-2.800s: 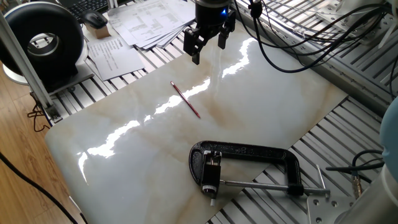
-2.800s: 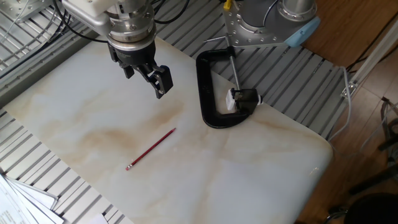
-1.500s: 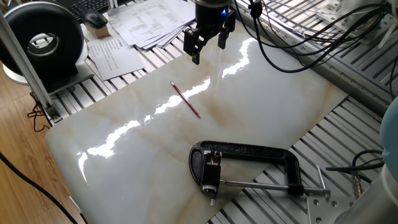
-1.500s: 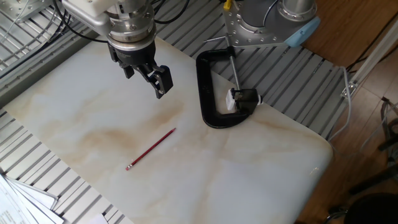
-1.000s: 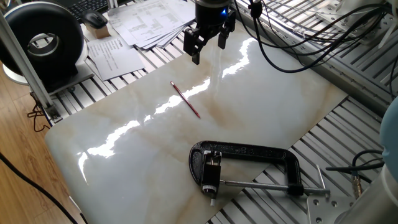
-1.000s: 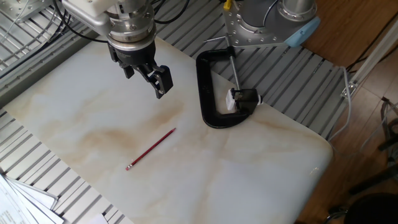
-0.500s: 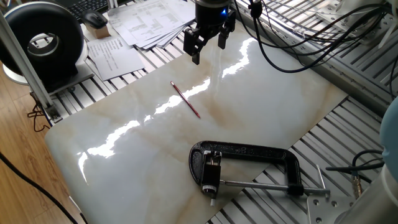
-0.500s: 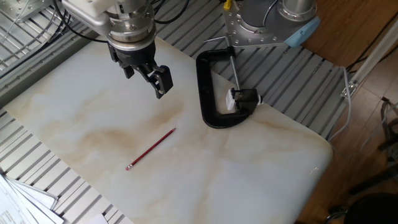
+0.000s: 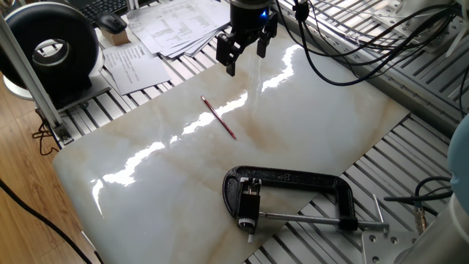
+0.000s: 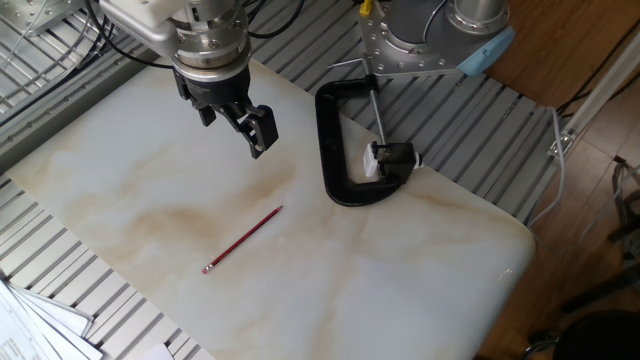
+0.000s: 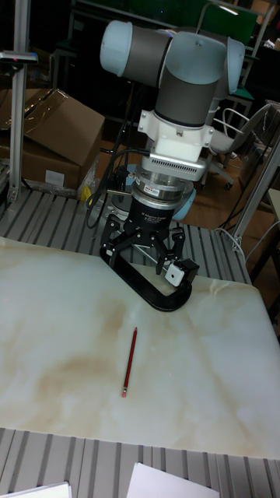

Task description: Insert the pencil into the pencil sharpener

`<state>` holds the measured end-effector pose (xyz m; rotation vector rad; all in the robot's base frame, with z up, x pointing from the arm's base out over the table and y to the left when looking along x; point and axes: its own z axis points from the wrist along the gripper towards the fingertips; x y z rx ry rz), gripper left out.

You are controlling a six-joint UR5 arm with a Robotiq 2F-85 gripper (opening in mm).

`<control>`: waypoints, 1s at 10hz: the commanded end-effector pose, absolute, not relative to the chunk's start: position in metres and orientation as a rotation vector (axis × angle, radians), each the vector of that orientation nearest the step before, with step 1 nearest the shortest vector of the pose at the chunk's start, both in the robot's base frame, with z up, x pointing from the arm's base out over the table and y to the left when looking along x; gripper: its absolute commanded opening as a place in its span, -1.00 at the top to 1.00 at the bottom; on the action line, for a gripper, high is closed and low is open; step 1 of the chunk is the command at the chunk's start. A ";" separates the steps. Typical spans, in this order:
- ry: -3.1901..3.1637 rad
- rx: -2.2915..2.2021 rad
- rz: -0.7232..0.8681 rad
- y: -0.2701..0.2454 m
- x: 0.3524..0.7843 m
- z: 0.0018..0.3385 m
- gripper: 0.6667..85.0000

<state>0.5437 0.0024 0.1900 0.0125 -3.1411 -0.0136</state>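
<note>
The thin dark red pencil (image 9: pixel 219 117) lies flat on the marble slab (image 9: pixel 146 191), also visible in the other fixed view as the pencil (image 10: pixel 243 239) and in the tall view as the pencil (image 11: pixel 130 360). The small black pencil sharpener (image 9: pixel 249 202) with its whitish end sits clamped inside the black C-clamp (image 9: pixel 293 180) near the slab's edge; the sharpener (image 10: pixel 390 158) shows there too, and the sharpener (image 11: pixel 180 272) in the tall view. My gripper (image 9: pixel 245 57) hangs open and empty above the slab, apart from the pencil. The gripper (image 10: pixel 235 130) and gripper (image 11: pixel 140 253) hold nothing.
Papers (image 9: pixel 172 26), a keyboard and a mouse (image 9: pixel 112 23) lie beyond the slab. A round black device (image 9: pixel 51 51) stands at the left. Black cables (image 9: pixel 352 37) hang near the arm. Ribbed aluminium table (image 9: pixel 418 154) surrounds the slab.
</note>
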 end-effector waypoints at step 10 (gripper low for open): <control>-3.152 0.039 -0.163 0.062 0.561 0.154 0.23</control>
